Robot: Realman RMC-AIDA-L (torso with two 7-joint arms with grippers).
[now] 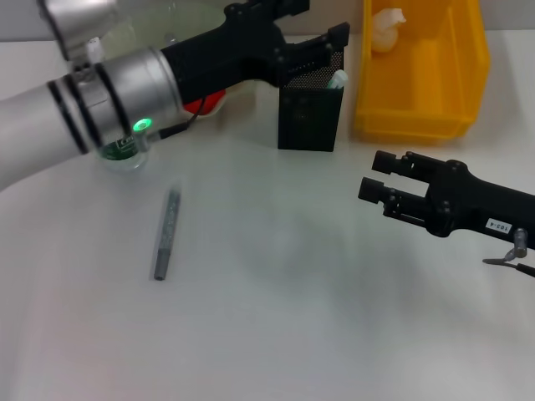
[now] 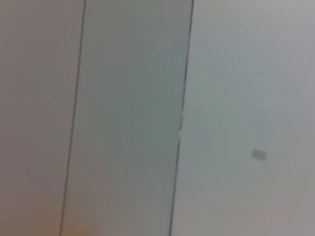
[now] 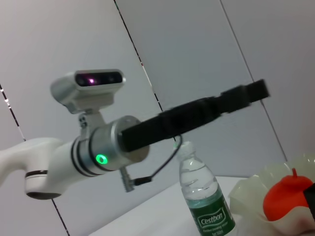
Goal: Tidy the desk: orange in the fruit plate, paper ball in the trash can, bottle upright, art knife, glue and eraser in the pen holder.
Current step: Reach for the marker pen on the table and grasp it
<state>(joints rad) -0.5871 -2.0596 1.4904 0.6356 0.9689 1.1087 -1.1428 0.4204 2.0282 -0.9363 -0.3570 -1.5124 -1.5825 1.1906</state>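
L pincer (image 1: 322, 38) is held out over the pen holder (image 1: 310, 107), above its open top; fingers parted w/ nothing seen between them. Inside the pen holder a white-green item is seen at the rim nearest the trash can (image 1: 422, 75). R pincer (image 1: 374, 175) is held above the table (image 1: 276, 292), below and right of the pen holder; fingers parted, nothing gripped. Paper ball (image 1: 386, 27) is seen in the trash can, just right of the pen holder. Left of the pen holder: orange (image 3: 285, 196) in fruit plate (image 3: 256, 196), bottle (image 3: 202, 196) upright beside it. Art knife (image 1: 165, 234) lies flat on table, down-left of the pen holder.
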